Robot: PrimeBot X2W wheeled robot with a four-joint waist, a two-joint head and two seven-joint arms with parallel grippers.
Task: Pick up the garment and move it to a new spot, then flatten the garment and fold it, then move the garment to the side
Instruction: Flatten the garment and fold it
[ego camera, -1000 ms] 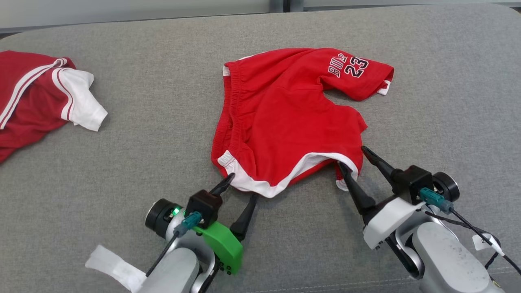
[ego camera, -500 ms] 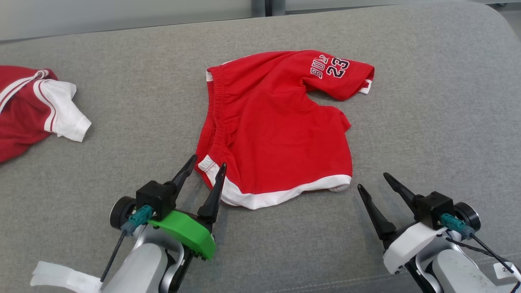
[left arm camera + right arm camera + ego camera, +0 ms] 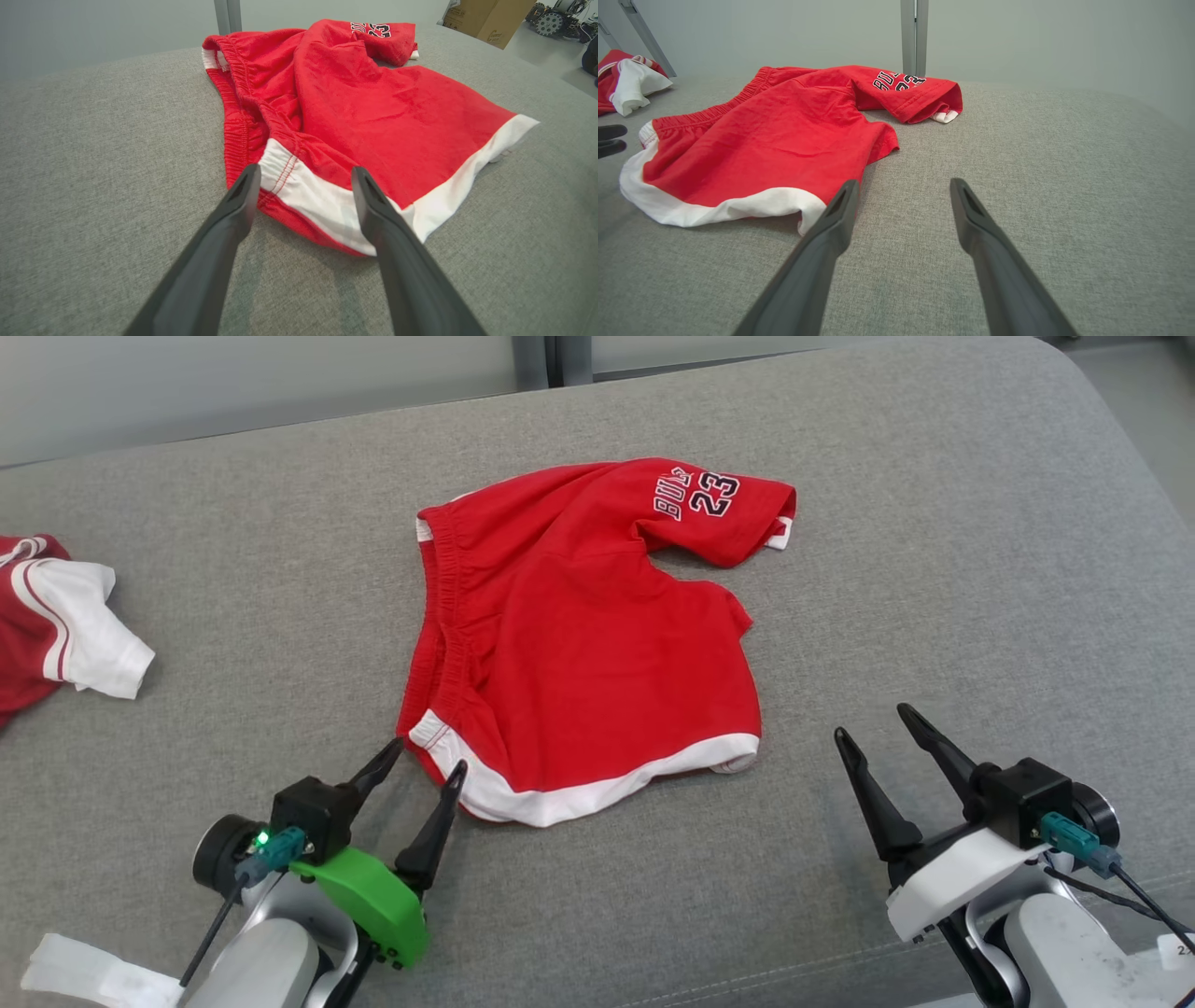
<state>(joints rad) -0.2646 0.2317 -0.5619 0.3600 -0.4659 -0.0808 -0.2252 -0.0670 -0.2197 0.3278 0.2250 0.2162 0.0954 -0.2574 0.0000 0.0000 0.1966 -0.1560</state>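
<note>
Seemingly mid-flattening, left gripper [image 3: 428, 754] and right gripper [image 3: 872, 721] (jaws spread, empty) flank the garment [image 3: 579, 653], whose near waistband corner is to be gripped next by the left one.

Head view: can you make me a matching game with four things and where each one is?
Things:
1. red shorts
2. left end effector
3. right end effector
4. red and white garment

Places:
A. far left edge
B. lower right, open, apart from the shorts
C. middle of the grey surface
D. lower left, open, at the shorts' near corner

Pairs: 1-C, 2-D, 3-B, 4-A
</note>
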